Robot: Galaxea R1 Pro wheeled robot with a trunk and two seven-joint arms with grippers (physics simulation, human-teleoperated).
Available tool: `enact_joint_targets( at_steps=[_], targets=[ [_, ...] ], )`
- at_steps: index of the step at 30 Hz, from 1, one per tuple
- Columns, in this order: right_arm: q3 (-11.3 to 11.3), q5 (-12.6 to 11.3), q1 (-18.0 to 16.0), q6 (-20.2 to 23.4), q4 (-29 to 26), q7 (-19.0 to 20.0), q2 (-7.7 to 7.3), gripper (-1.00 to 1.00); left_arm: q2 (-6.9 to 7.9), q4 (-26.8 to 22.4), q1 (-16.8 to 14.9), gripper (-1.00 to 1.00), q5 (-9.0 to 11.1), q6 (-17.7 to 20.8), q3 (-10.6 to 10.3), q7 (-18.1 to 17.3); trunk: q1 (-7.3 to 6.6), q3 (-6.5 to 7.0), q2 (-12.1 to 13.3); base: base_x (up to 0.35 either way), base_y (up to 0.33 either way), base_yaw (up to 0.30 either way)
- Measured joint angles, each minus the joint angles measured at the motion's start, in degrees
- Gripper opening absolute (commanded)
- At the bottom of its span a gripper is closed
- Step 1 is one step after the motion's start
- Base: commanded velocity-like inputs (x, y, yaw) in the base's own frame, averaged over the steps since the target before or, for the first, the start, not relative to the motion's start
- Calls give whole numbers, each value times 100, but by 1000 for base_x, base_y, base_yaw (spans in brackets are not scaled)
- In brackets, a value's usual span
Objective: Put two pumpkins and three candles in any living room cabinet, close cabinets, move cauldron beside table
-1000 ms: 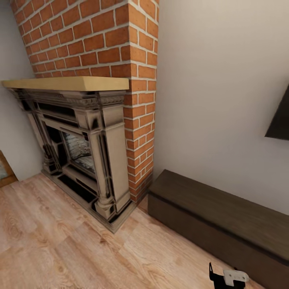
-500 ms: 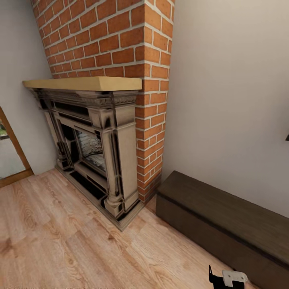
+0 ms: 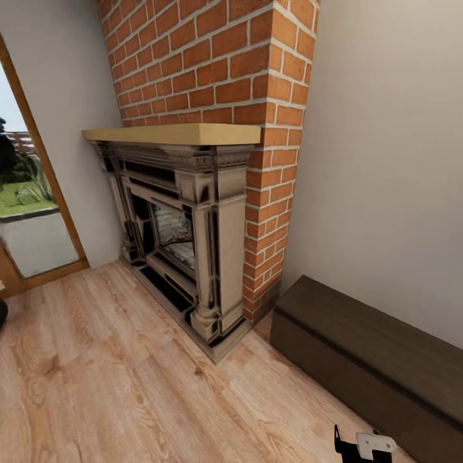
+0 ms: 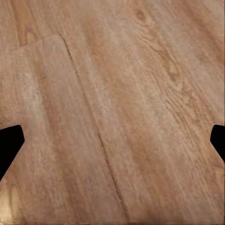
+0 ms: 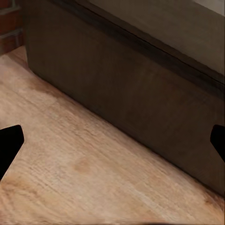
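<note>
Cabinet (image 3: 379,360) is the one task item you have in view besides part of the black cauldron, cut off at the far left edge: the long low dark brown unit runs along the pale wall (image 3: 386,161) at the lower right of your head view, its front flat and shut, its top bare. Your right end effector (image 5: 112,138) hangs just in front of it, above the floor (image 3: 116,379); in the right wrist view its two dark fingertips (image 5: 9,140) sit at opposite edges of the picture, spread wide with nothing between them, and the cabinet's front fills the space beyond. Your left end effector (image 4: 112,140) is likewise spread wide and empty, its fingertips (image 4: 9,143) far apart over bare wood planks. A black and white part of your right arm (image 3: 363,445) shows at the bottom edge of the head view. Further out, the cabinet's end stands just beside the red brick chimney (image 3: 257,96). Against that brick sits the stone-coloured fireplace (image 3: 186,231) with its pale wooden mantel (image 3: 173,134). At the far left you can see a wood-framed glass door (image 3: 32,212) with greenery outside.
</note>
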Motion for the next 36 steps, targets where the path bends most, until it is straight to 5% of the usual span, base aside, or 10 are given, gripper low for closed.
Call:
enact_joint_targets(
  at_steps=[36],
  targets=[
    [39,25,-6,-10,-156,12,94,100,-79,-28,1,100,-39,78,-35,30,-3,-1,-1,-37,28,263]
  ],
)
